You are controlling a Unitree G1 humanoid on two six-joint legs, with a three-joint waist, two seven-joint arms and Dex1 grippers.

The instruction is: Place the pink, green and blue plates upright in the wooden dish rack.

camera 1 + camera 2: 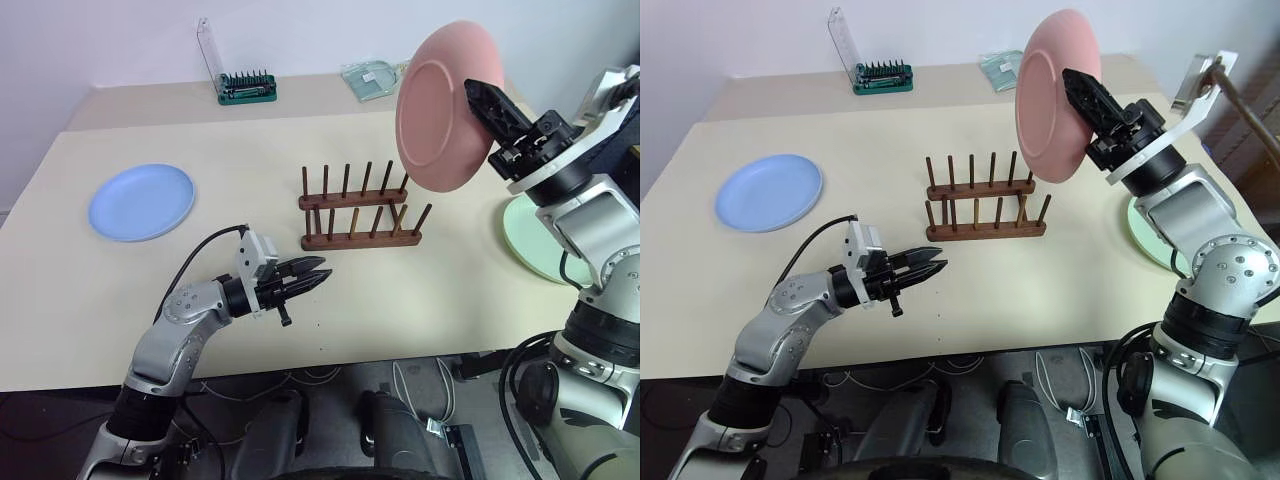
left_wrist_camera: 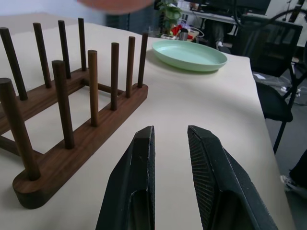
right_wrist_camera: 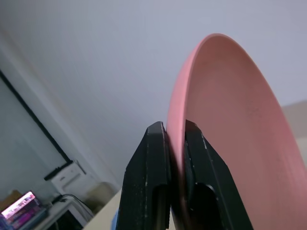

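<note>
On the desk (image 1: 420, 300) we see the wooden dish rack (image 1: 360, 212) with nothing between its pegs. Our right gripper (image 1: 484, 97) fingers clamp the pink plate (image 1: 440, 110) upright above the rack. Our left gripper (image 1: 318, 278) fingers stand slightly parted, holding nothing.

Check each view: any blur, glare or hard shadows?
Head views: even light, soft shadows under the wooden dish rack and blue plate. Left wrist view: the nearest peg looks soft. Right wrist view: pink plate sharp where the right pincer clamps it, background hazy.
</note>
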